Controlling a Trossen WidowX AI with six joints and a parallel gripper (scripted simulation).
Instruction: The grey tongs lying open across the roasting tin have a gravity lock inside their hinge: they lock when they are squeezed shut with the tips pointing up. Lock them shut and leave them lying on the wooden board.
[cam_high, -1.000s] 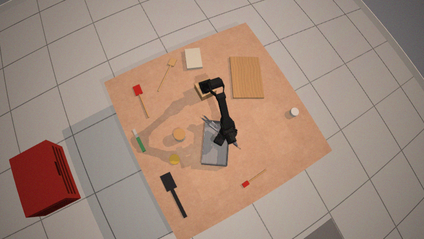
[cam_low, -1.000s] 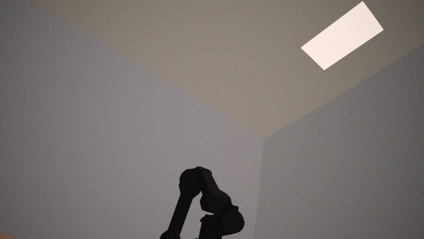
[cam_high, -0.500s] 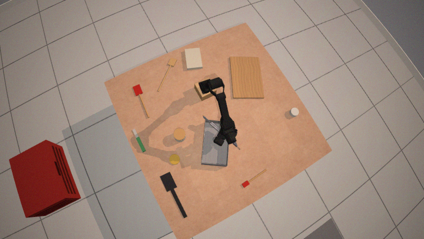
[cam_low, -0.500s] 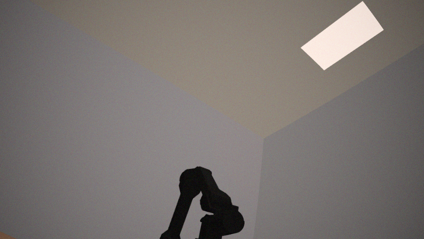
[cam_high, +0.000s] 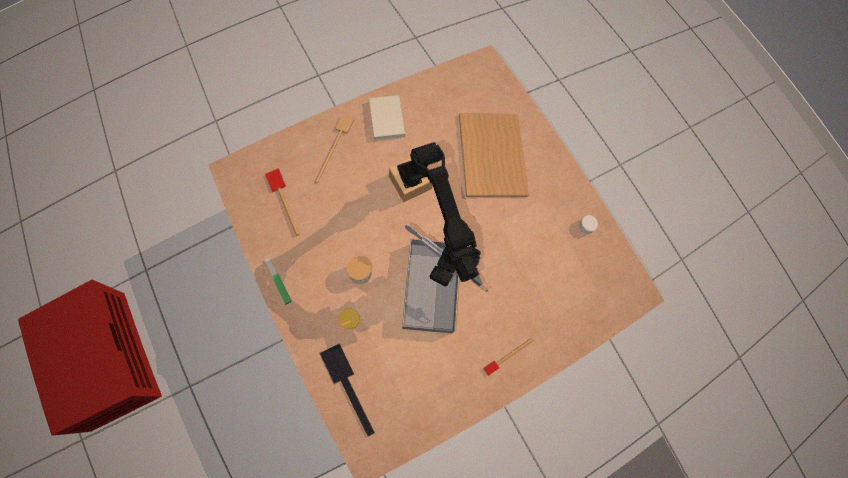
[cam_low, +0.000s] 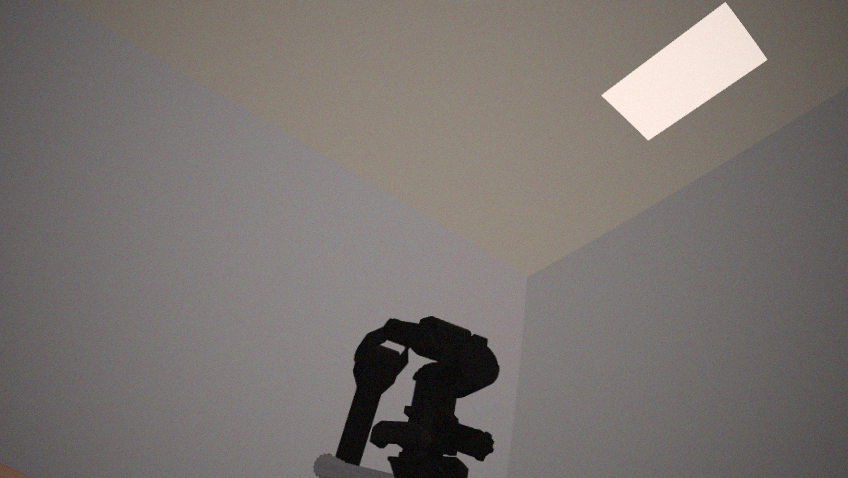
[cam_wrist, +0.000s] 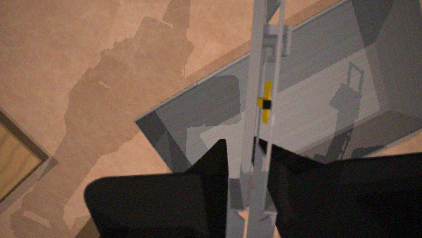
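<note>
The grey tongs (cam_high: 422, 238) (cam_wrist: 254, 75) cross above one end of the roasting tin (cam_high: 420, 296) (cam_wrist: 310, 112). Their two arms lie close together with a narrow gap, and a yellow and black piece shows between them in the wrist view. My gripper (cam_high: 456, 268) (cam_wrist: 237, 144) is shut on the tongs. The tin looks some way below them in the wrist view. The arm hides their middle in the top view. I cannot tell how far they are tilted, or whether the lock is engaged. The wooden board (cam_high: 492, 154) has nothing on it.
A white block (cam_high: 387, 116) lies left of the board, and a white cylinder (cam_high: 589, 223) stands to its lower right. An orange-topped jar (cam_high: 359, 268) and a yellow disc (cam_high: 349, 318) are left of the tin. A red-headed tool (cam_high: 491, 368) lies below right.
</note>
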